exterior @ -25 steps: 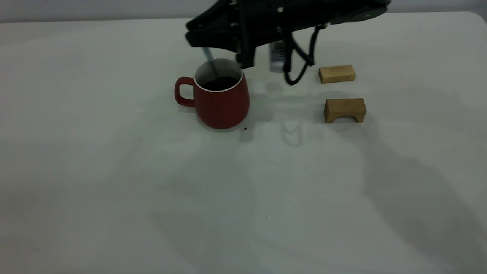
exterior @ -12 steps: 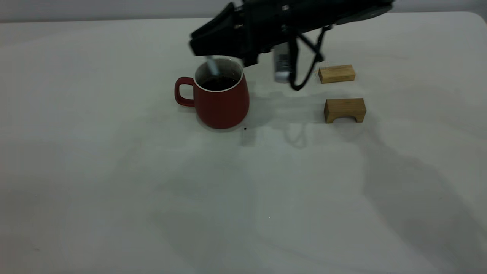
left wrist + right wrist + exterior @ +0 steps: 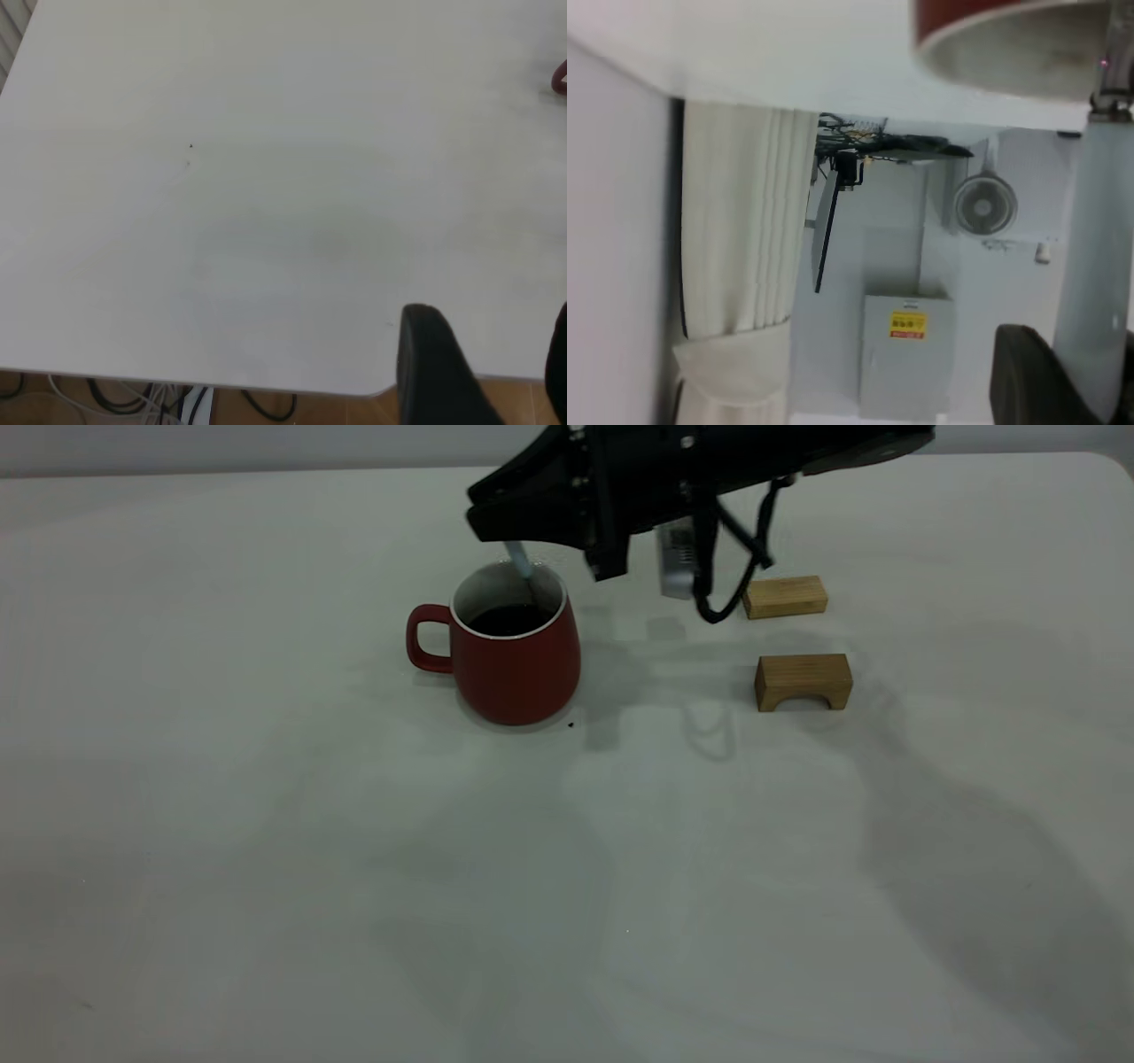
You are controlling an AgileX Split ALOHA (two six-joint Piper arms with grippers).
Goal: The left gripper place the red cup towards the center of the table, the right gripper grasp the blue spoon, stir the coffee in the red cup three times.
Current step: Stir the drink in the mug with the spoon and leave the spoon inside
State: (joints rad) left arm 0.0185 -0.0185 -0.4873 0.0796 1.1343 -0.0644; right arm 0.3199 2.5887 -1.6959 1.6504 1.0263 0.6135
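Mug at centre-rear of the counter (image 3: 266,824) in the exterior view: the red cup (image 3: 516,664) stands upright, handle toward the left arm's side, coffee (image 3: 510,619) dark inside. The right end effector (image 3: 518,536) hangs over its rim, fingers clamped on the blue spoon (image 3: 521,567), whose pale handle slants down into the cup w/ the bowl end lost in the dark liquid. A silver-grey part (image 3: 675,560) & looping black cable (image 3: 731,576) dangle below the arm. Two wooden blocks sit to the right arm's side, well apart from the cup: a plain block (image 3: 785,596) & an arched block (image 3: 803,681) nearer the camera.

Left wrist view: the left end effector (image 3: 483,372) hovers by the counter's rounded corner, fingers apart, nothing between them; a sliver of red cup (image 3: 560,78) at frame edge.

Right wrist view: cup rim, the spoon's pale handle, one dark fingertip (image 3: 1032,376). Beyond, a fan (image 3: 984,205) & a grey cabinet w/ a yellow label (image 3: 907,325); its print can't be read.
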